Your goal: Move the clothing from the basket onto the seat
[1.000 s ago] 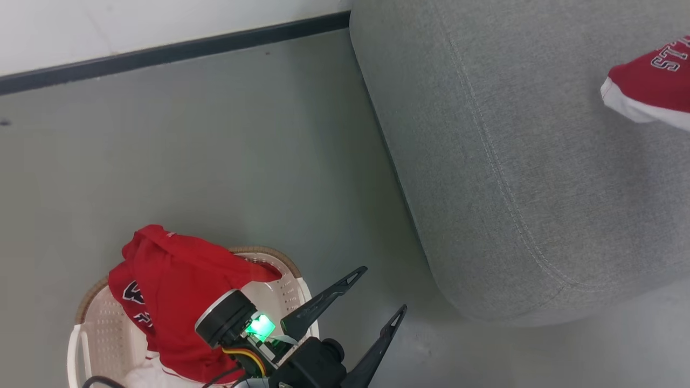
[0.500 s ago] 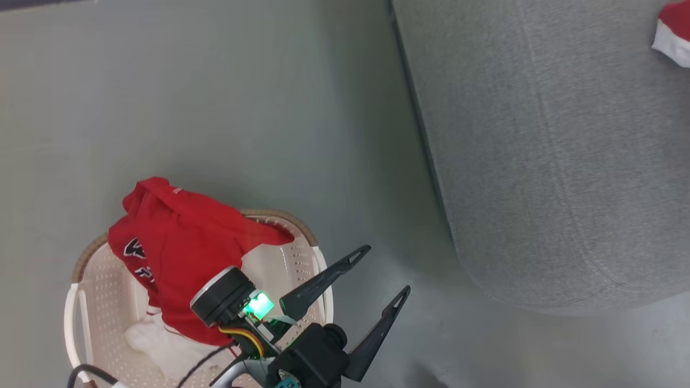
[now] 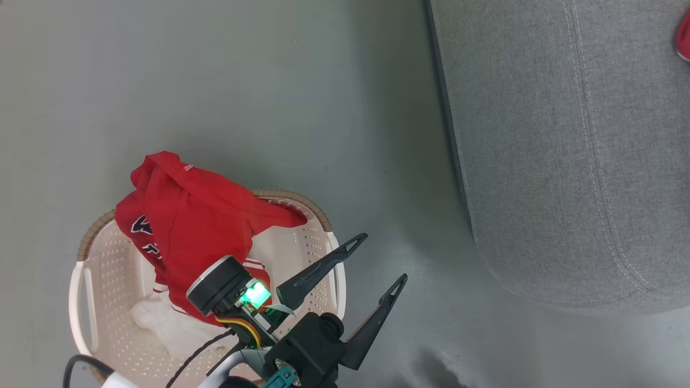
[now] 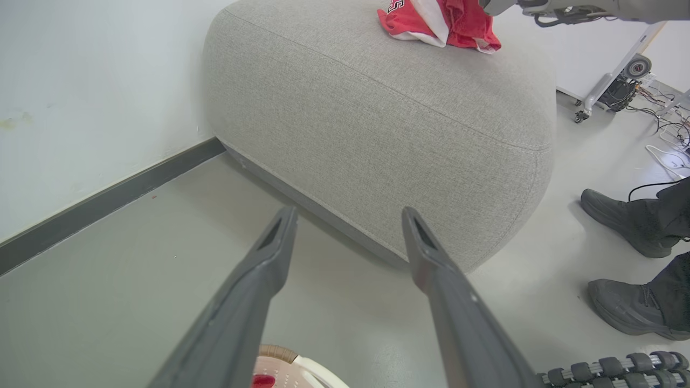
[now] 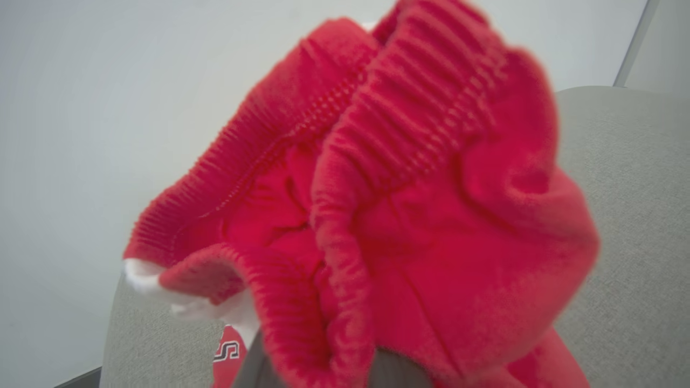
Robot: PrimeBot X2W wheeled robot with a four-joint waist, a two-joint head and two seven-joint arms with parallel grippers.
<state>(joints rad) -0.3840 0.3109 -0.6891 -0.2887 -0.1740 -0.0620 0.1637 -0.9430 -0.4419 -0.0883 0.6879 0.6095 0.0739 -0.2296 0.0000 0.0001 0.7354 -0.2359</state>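
Head view: one perforated cream basket (image 3: 102, 269) holds one red jersey (image 3: 199, 226); the left gripper (image 3: 384, 256) has its two fingers apart, over the basket's right rim. Left wrist view: one red-and-white garment (image 4: 442, 21) lies on the rounded woven grey seat (image 4: 377, 118). Right wrist view: ribbed red cloth (image 5: 377, 188) covers the right gripper (image 5: 329, 372); I cannot tell its grip.

Probably a robotics lab: bare grey floor (image 4: 108, 302), wheeled equipment stand (image 4: 599, 90), loose cables (image 4: 664, 156).

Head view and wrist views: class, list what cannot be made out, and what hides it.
- Jersey number: head view, folds hide it.
- Basket floor: head view, jersey and left claw cover most.
- Right claw, open or shut: right wrist view, red clothing covers it.
- Person: left wrist view, right edge cuts all but shoes.
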